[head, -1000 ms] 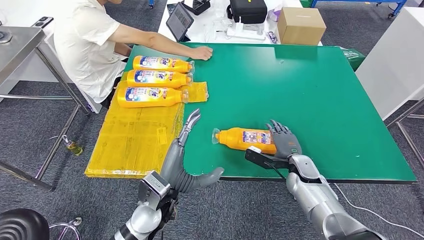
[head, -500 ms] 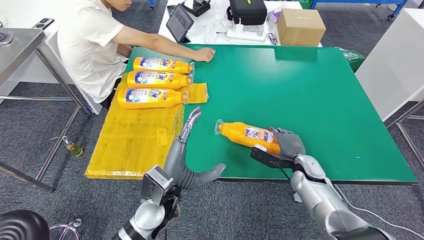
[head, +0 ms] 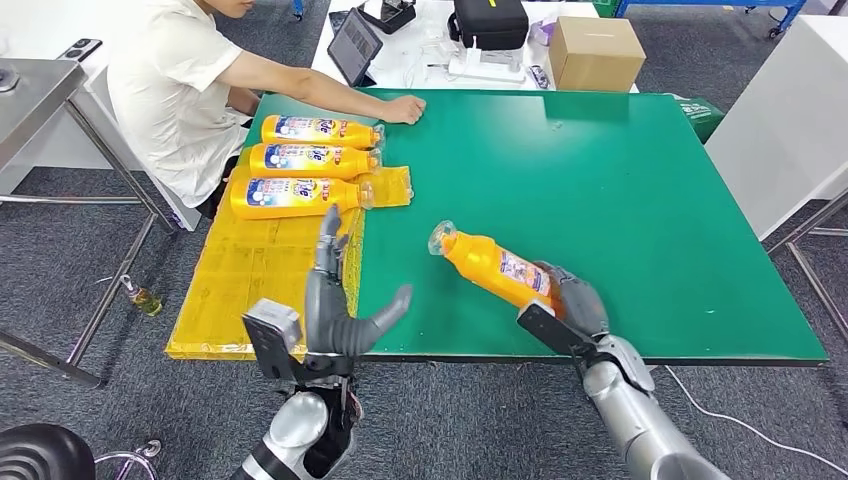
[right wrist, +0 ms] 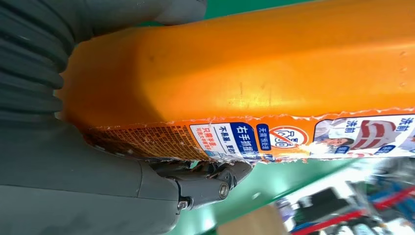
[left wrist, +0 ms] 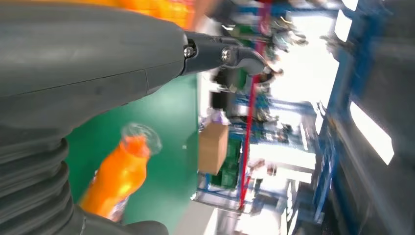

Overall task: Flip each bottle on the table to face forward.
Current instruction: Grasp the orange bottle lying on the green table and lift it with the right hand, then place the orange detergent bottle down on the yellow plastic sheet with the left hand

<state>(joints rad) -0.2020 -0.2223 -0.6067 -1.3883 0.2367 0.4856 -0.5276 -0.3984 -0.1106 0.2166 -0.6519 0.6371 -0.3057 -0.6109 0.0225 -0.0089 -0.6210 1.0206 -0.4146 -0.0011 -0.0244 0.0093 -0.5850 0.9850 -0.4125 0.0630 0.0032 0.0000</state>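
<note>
Head view: the right hand (head: pixel 572 300) grips the base end of the orange bottle (head: pixel 493 266), cap end raised and pointing away toward the far left, base end low near the front edge of the green desk (head: pixel 620 180).
Fingers, right: wrapped around the bottle's base; in the right wrist view the thumb and darker fingers (right wrist: pixel 205 183) clamp the orange body, with the printed label (right wrist: pixel 293 137) along one side.
Fingers, left: the left hand (head: pixel 335 300) is spread wide and empty, upright over the near-left edge of the desk, thumb toward the bottle.
Long axis: runs diagonally from the right hand up toward the desk's middle; the bottle looks tilted off the surface, not lying flat.
Nearer hand: the right holds it; the left is near the cap end but apart from it.
Open room: bare green surface beyond and to the right of the bottle; I judge there is space to roll or turn it there.
Edges: the base sits close to the front edge, so a slip could send it off.
Other bottles: three bottles (head: pixel 300 160) lie side by side on the yellow sheet (head: pixel 270 280) at far left, a person's hand (head: pixel 403 108) resting beyond them.
</note>
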